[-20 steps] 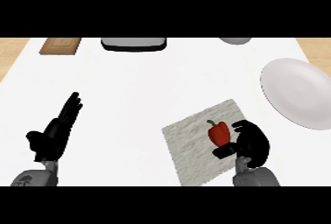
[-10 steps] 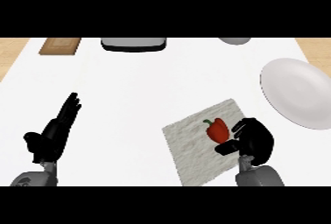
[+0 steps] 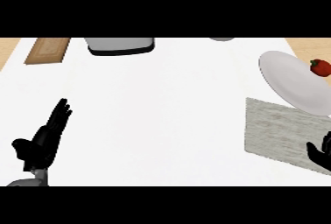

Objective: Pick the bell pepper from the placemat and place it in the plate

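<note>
From my feed, the pepper (image 3: pixel 319 67) is sitting at the far right, just past the right rim of the plate (image 3: pixel 284 74). It overlaps or touches that rim, but I can't tell if it's actually resting on the plate or just beside it on the counter (image 3: pixel 161 109). It's clearly off the mat (image 3: pixel 278 127), which lies right below the plate with its top edge tucked against the plate's lower rim.

Right hand (image 3: pixel 321 153) only pokes in at the lower right, below the plate and over the mat's right end. Only a bit of it shows, so I can't tell whether it's clenched or released. Nothing visible in it.

Left hand (image 3: pixel 44 140) is way off to the left of the plate, low on the counter, fingers straight and pointing up, relaxed, holding nothing. Looks like it's just resting there.

Other stuff: a wooden board (image 3: pixel 48 49) at the top left, far from the plate, a grey box-like thing (image 3: pixel 119 45) next to it along the top, and a sliver of something grey (image 3: pixel 222 39) up left of the plate.
</note>
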`<action>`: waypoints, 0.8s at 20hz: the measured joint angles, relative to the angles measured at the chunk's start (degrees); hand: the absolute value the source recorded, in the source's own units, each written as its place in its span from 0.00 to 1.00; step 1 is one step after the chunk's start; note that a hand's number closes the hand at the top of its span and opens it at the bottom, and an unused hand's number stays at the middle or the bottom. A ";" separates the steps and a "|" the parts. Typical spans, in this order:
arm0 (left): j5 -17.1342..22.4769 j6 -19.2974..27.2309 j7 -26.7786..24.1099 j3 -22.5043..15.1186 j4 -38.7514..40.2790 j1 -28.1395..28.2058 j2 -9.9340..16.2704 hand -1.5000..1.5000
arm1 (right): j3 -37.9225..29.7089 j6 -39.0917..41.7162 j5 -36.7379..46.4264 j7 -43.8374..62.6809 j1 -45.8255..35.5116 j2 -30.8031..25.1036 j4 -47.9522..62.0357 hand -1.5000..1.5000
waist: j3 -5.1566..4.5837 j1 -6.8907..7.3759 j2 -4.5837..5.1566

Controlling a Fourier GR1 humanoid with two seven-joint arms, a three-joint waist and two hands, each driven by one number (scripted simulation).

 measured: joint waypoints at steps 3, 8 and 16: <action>0.24 -0.19 0.08 0.18 -0.45 0.32 0.13 0.50 | -6.88 1.13 -7.69 -11.07 2.17 -6.39 2.18 1.00 | 0.02 0.04 0.01; 0.08 -0.63 0.02 -0.16 -1.08 0.54 0.16 0.50 | -19.33 3.96 -19.53 -29.95 4.75 -15.09 9.62 1.00 | -0.07 1.16 0.23; -1.36 -0.79 1.40 -1.58 -1.15 -1.96 -1.04 0.50 | -32.12 5.65 -27.87 -49.58 1.21 -22.03 23.59 1.00 | -0.28 3.63 0.67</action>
